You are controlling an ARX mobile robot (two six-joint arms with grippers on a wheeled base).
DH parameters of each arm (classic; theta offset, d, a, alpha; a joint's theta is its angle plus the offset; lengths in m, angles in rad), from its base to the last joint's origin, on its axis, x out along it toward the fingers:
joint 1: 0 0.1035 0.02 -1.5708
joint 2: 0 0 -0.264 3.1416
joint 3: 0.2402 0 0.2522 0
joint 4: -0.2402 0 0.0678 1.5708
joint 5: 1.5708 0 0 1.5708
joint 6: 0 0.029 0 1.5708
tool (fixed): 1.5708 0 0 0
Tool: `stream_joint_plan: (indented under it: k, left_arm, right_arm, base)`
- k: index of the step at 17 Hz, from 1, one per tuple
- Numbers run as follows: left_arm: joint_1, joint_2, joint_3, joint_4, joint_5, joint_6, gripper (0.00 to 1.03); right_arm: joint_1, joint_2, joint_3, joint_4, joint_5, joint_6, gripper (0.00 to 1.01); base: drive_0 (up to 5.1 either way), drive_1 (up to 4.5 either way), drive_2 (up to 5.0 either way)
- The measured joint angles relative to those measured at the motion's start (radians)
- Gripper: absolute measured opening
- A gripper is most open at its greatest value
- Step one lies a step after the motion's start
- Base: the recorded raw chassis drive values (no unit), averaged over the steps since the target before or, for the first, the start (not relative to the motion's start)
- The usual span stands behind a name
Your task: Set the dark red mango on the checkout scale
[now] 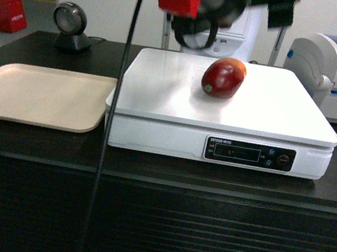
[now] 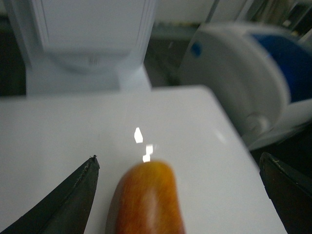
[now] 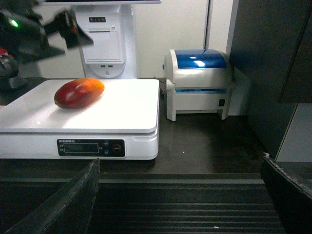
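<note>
In the head view you are seeing the glossy dark red mango (image 1: 224, 78), oval and fading to orange-yellow at its far end, lying on its side on the flat top of the large white square scale (image 1: 160, 93). The scale is standing on the long black checkout counter (image 1: 141, 223) with the ribbed dark front, its black display strip (image 1: 250, 154) facing you.

Your left gripper (image 2: 178, 195) is hovering above the fruit with its jaws spread wide. In the left wrist view one dark fingertip (image 2: 73, 200) is standing to the left of the mango (image 2: 146, 200) and the other (image 2: 287, 190) well to its right; neither is touching the skin. The mango is sitting between them, nearer the left one, with the white platform (image 2: 73, 126) below. In the head view this arm is appearing only as a blurred red-and-black mass (image 1: 199, 4) at the top edge, above and just in front of the fruit.

Your right gripper (image 3: 180, 195) is also standing wide, holding nothing. Its two dark fingers (image 3: 68, 202) are framing the counter's ribbed front (image 3: 180, 209). From that gripper the mango (image 3: 79, 92) is lying ahead and to the left, on the scale (image 3: 122, 107). A white label printer with a blue lid (image 3: 200, 83) is standing ahead, just right of the scale.

Left of the scale, a flat beige tray (image 1: 33, 94) is resting on the counter, and a round black scanner (image 1: 70, 26) is standing behind it.
</note>
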Motion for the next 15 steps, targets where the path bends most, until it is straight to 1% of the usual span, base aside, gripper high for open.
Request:
stream_joint_plan:
  k: [1, 5, 6, 7, 8, 9, 10, 11, 12, 13, 14, 15]
  left_arm:
    - [0.002, -0.029, -0.022, 0.036, 0.005, 0.017, 0.98]
    - [0.010, -0.112, -0.086, 0.146, 0.022, 0.062, 0.98]
    - [0.024, -0.191, -0.142, 0.220, 0.021, 0.103, 0.98]
    - [0.047, -0.262, -0.205, 0.285, 0.019, 0.129, 0.98]
    - [0.085, -0.344, -0.310, 0.362, 0.026, 0.151, 0.98]
    - [0.114, -0.396, -0.388, 0.403, 0.035, 0.168, 0.98]
    - [0.151, -0.448, -0.467, 0.419, 0.038, 0.175, 0.98]
    - [0.175, -0.512, -0.526, 0.362, -0.033, 0.204, 0.94]
    - [0.208, -0.625, -0.653, 0.345, -0.167, 0.243, 0.81]
    - [0.250, -0.741, -0.790, 0.377, -0.172, 0.259, 0.70]
    - [0.308, -0.866, -0.929, 0.436, -0.158, 0.272, 0.57]
    - [0.343, -0.946, -1.032, 0.484, -0.155, 0.274, 0.47]
  right_arm:
    - [0.000, 0.000, 0.000, 0.000, 0.000, 0.000, 0.98]
    - [0.000, 0.000, 0.000, 0.000, 0.000, 0.000, 0.98]
    - [0.000, 0.000, 0.000, 0.000, 0.000, 0.000, 0.98]
    - [0.000, 0.000, 0.000, 0.000, 0.000, 0.000, 0.98]
    - [0.000, 0.000, 0.000, 0.000, 0.000, 0.000, 0.98]
    - [0.000, 0.000, 0.000, 0.000, 0.000, 0.000, 0.98]
    - [0.000, 0.000, 0.000, 0.000, 0.000, 0.000, 0.98]
    - [0.000, 0.000, 0.000, 0.000, 0.000, 0.000, 0.98]
    - [0.000, 0.000, 0.000, 0.000, 0.000, 0.000, 0.98]
    - [0.000, 0.000, 0.000, 0.000, 0.000, 0.000, 0.98]
    - [0.000, 0.000, 0.000, 0.000, 0.000, 0.000, 0.98]
    - [0.000, 0.000, 0.000, 0.000, 0.000, 0.000, 0.98]
  base:
    - [0.0, 0.00, 0.0]
    - [0.0, 0.00, 0.0]
    - [0.0, 0.00, 0.0]
    - [0.0, 0.00, 0.0]
    - [0.0, 0.00, 0.0]
    - [0.0, 0.00, 0.0]
    - [0.0, 0.00, 0.0]
    - [0.0, 0.00, 0.0]
    - [0.0, 0.00, 0.0]
    - [0.0, 0.00, 0.0]
    - [0.0, 0.00, 0.0]
    - [0.0, 0.00, 0.0]
